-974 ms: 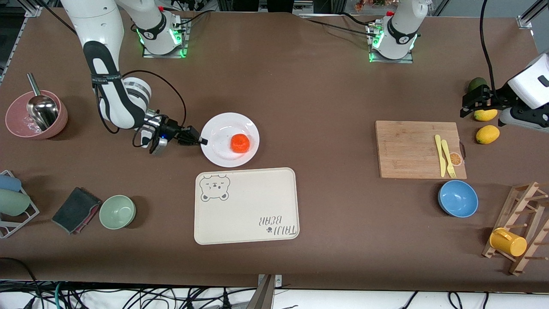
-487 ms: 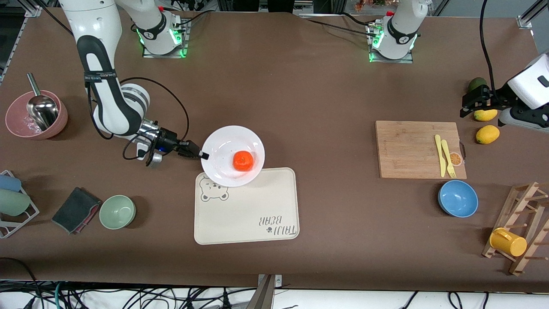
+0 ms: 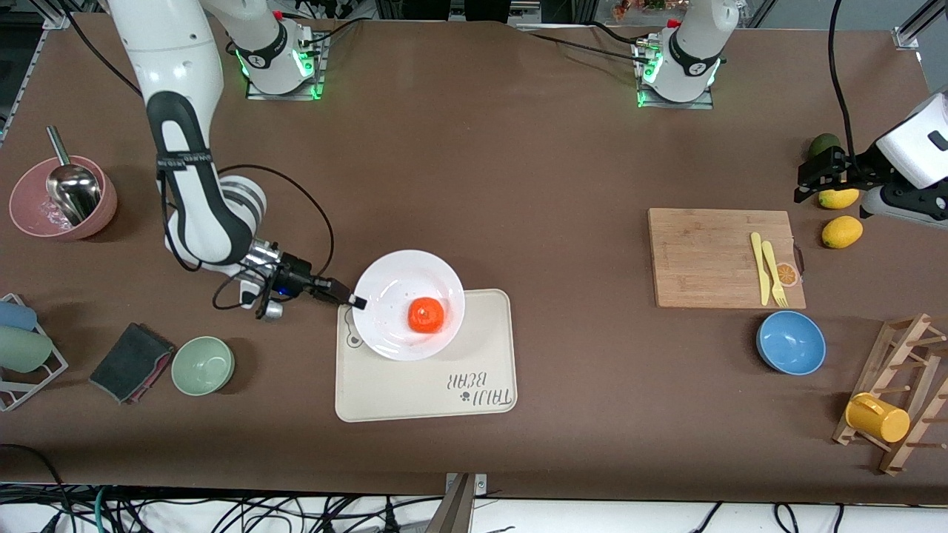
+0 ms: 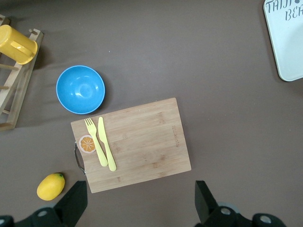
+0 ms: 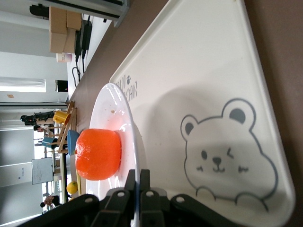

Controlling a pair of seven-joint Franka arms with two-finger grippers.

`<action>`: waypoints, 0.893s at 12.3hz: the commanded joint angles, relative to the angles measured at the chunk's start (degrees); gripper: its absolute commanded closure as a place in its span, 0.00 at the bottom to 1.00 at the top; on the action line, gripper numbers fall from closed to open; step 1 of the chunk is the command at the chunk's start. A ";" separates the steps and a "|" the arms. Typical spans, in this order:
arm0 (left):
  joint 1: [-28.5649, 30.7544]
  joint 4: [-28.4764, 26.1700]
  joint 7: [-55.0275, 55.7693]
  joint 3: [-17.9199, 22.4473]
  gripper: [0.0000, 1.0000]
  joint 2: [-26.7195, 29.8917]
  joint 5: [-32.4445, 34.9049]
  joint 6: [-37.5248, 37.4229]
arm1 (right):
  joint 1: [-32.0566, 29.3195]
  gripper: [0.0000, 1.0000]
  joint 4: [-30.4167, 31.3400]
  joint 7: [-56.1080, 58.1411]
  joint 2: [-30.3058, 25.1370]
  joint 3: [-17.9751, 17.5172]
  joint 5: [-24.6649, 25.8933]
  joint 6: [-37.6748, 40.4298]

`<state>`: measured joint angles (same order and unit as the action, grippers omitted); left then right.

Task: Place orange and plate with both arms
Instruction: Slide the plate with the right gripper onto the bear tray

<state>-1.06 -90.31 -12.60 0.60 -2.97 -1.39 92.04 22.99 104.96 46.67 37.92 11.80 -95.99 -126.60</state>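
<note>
Front view: right gripper clamps rim of plate, plate held above beige tray, orange on it, past plate centre from gripper.

Right wrist view: fingers pinch rim; air gap shows under plate.

Left wrist view: left gripper spread wide, empty, waiting over cutting board.

We see bare tray at the plate's six o'clock. The right gripper blocks nine o'clock. Three o'clock seems bare tray too.
</note>
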 commanded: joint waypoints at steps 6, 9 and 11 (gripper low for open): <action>-0.08 1.28 -0.94 0.19 0.00 -0.54 -0.72 -0.99 | 0.12 1.00 -20.14 -8.00 15.34 -0.03 -0.95 -0.83; -0.08 1.28 -0.94 0.19 0.00 -0.54 -0.72 -0.99 | 0.12 1.00 -20.14 -7.91 15.61 -0.03 -0.69 -0.84; -0.08 1.28 -0.94 0.19 0.00 -0.54 -0.72 -0.99 | -0.23 0.82 -20.14 -7.56 15.61 0.06 -0.34 -0.66</action>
<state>-1.06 -90.31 -12.60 0.60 -3.00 -1.39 92.03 23.00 86.23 39.84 52.85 11.80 -96.03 -127.09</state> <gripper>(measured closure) 0.000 0.943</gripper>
